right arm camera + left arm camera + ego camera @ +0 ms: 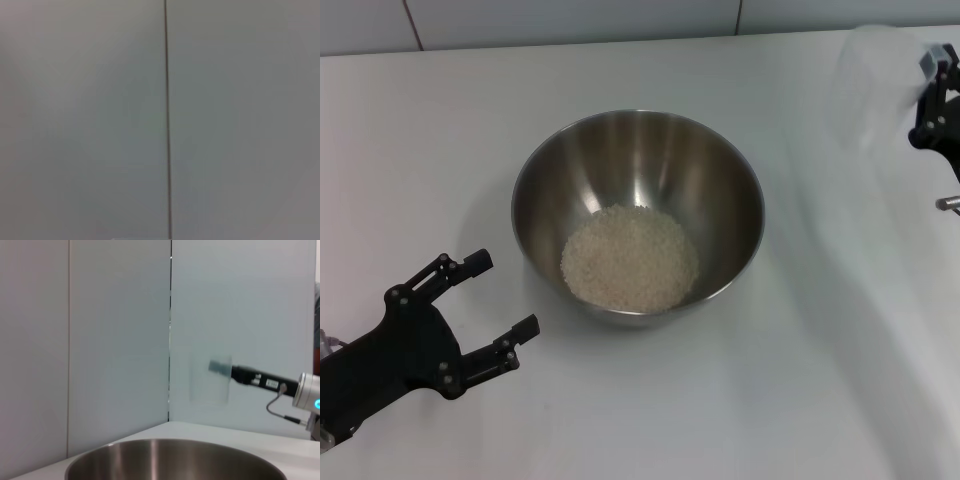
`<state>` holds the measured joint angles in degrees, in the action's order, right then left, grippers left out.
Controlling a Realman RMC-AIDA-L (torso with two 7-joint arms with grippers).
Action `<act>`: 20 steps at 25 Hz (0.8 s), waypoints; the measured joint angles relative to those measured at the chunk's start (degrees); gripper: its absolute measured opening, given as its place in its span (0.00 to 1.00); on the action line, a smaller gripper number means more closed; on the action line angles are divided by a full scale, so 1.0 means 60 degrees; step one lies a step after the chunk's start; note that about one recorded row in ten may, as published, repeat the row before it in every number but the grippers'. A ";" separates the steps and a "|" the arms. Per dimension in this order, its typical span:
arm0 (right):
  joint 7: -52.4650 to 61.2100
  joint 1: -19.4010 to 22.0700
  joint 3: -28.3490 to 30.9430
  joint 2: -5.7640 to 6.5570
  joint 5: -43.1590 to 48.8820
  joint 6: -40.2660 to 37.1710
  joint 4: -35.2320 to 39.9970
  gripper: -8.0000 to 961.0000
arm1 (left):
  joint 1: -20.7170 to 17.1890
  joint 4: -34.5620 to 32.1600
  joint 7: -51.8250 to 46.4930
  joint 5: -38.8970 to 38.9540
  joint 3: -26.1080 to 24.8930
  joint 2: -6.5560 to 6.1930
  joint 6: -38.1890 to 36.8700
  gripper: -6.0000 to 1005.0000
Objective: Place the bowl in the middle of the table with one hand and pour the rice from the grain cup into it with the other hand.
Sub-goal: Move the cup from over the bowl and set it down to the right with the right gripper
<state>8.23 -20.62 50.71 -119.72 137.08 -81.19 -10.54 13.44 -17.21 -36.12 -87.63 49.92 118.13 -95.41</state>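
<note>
Risk: the right end effector (932, 100), pinching the one translucent, seemingly emptied grain cup (875, 90) aloft and well right of the one bowl (638, 215) mid-tabletop (840, 380), could drop it, while the spread left end effector (490, 305) just beside could nudge the bowl and spill its single heap of rice (630, 258)

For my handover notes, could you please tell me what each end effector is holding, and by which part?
The right end effector holds the small translucent plastic grain cup by its side; the exact grip is blurred. The left end effector is open, holding nothing.
</note>
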 joint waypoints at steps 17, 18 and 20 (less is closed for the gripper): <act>-0.0369 -0.0281 0.0057 0.0019 -0.0011 0.1000 0.0430 0.05 | 0.0006 -0.0003 0.0001 0.0000 0.0000 -0.0001 -0.0098 0.87; -0.0431 -0.0420 -0.0004 0.0019 0.0012 0.1451 0.0560 0.05 | 0.0012 -0.0007 0.0001 0.0000 -0.0001 0.0000 -0.0119 0.87; -0.0452 -0.0484 -0.0031 0.0021 0.0034 0.1680 0.0622 0.05 | 0.0013 -0.0014 0.0000 0.0000 -0.0001 0.0000 -0.0133 0.87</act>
<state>5.52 -23.53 50.53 -119.59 137.28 -71.11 -6.81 13.52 -17.29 -36.12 -87.63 49.92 118.13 -96.21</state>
